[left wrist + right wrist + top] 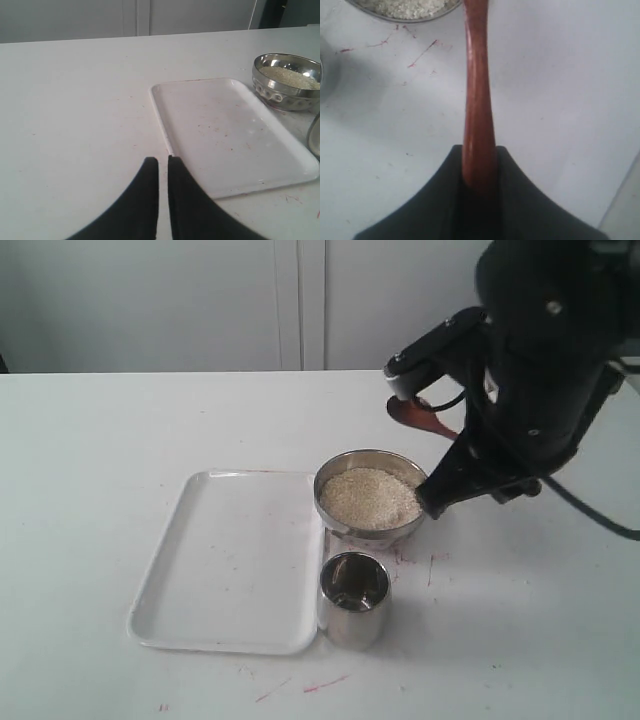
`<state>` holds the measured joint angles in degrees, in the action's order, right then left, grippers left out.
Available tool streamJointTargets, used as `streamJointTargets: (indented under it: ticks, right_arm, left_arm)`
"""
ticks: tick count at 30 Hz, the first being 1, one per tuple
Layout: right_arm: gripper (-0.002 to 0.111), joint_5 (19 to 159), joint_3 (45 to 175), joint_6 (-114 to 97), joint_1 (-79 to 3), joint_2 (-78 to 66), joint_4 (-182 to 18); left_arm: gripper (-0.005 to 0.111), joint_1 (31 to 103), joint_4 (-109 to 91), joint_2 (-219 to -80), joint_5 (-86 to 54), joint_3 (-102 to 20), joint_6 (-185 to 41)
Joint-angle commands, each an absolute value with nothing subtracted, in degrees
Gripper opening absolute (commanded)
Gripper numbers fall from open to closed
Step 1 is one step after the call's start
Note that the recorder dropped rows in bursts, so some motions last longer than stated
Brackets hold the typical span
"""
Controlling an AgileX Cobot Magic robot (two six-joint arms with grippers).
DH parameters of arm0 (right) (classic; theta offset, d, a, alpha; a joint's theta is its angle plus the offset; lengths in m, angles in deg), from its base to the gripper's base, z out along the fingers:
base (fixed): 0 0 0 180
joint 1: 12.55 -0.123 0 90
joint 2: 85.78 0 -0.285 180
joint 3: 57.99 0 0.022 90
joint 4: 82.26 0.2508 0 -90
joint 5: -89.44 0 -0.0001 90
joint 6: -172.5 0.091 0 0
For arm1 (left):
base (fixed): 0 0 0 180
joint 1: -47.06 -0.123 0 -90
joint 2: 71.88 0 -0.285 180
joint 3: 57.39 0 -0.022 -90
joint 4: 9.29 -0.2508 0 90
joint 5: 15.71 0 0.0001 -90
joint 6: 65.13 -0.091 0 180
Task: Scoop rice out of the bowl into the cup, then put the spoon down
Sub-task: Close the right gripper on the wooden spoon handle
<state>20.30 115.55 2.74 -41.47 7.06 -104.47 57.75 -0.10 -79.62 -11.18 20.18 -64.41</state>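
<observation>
We note the right gripper point(479, 150) clamped on the wooden spoon point(477, 90) just beside the steel bowl point(372, 536), rice point(369, 497) heaped inside, steel cup point(353, 618) apparently empty, left gripper point(163, 162) nearly closed on nothing; scooping, pouring and set-down all seem outstanding.

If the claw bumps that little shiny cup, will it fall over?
Probably, yes. The steel cup looks empty, so it is likely light and may slide or tip from a bump. Its straight round sides suggest it would roll once down. The shiny steel could be slippery to grip.
</observation>
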Motion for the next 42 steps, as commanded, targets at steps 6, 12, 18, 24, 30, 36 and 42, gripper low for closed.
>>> streamJointTargets:
  ticks: [6, 12, 18, 24, 30, 36, 42]
  right_arm:
    - [0.000, 19.48, 115.33, -8.51, -42.78, -1.26, -112.26]
    - [0.000, 19.48, 112.51, -8.82, -48.95, -0.15, -121.76]
    - [0.000, 19.48, 104.80, -5.42, -53.09, 4.55, -134.88]
    - [0.000, 19.48, 101.14, 0.70, -53.96, 10.93, -142.85]
    - [0.000, 19.48, 101.52, 4.79, -53.66, 18.27, -144.84]
    - [0.000, 19.48, 105.09, 6.31, -53.41, 24.81, -145.84]
    - [0.000, 19.48, 110.62, 5.72, -51.72, 28.01, -145.86]
  left_arm:
    - [0.014, 57.81, 0.49, -79.66, -11.34, 19.83, -64.07]
    - [0.014, 57.81, 0.49, -79.66, -11.34, 19.83, -64.07]
    - [0.014, 57.81, 0.49, -79.66, -11.34, 19.83, -64.07]
    - [0.014, 57.81, 0.49, -79.66, -11.34, 19.83, -64.07]
    - [0.014, 57.81, 0.49, -79.66, -11.34, 19.83, -64.07]
    - [0.014, 57.81, 0.49, -79.66, -11.34, 19.83, -64.07]
    - [0.014, 57.81, 0.49, -79.66, -11.34, 19.83, -64.07]
